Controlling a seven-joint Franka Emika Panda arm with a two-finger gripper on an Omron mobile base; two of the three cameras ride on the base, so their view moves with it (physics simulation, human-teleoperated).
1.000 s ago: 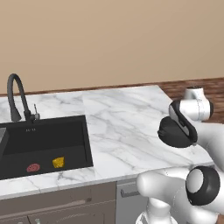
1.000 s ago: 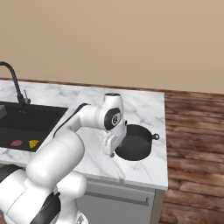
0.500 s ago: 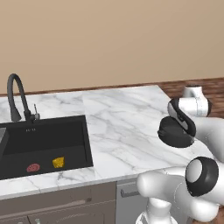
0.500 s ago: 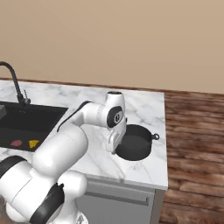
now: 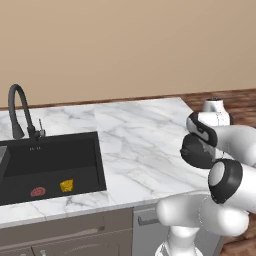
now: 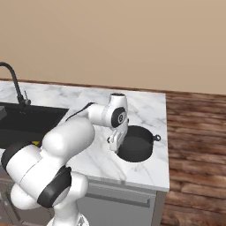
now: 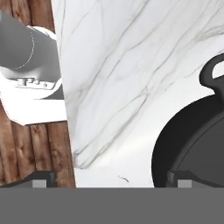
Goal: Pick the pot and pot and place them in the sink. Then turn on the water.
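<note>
The gripper [image 7: 111, 177] points down over the near right part of the white marble counter [image 6: 92, 159], its jaws spread wide with nothing between them. In the hand view one dark fingertip [image 7: 41, 178] sits over the counter's edge by the wooden floor [image 7: 26, 144], and the other stands over the near rim of the dark pot [image 7: 192, 140], whose loop handle [image 7: 212, 72] shows on its far side. In the right base view the dark pot [image 6: 136, 143] sits upright on the counter near its right end, a small loop handle [image 6: 156, 137] sticking out to the right, and the hand [image 6: 115, 137] hangs at the pot's left rim; whether it touches cannot be told. In the left base view the dark pot [image 5: 196, 151] is partly hidden behind the arm. Farther left, well apart from the pot, the black sink [image 5: 55, 155] is sunk into the marble, holding a small red thing [image 5: 38, 191] and a small yellow thing [image 5: 66, 185] on its floor. The black gooseneck faucet [image 5: 19, 107] rises behind the basin, against the tan wall [image 5: 125, 45].
</note>
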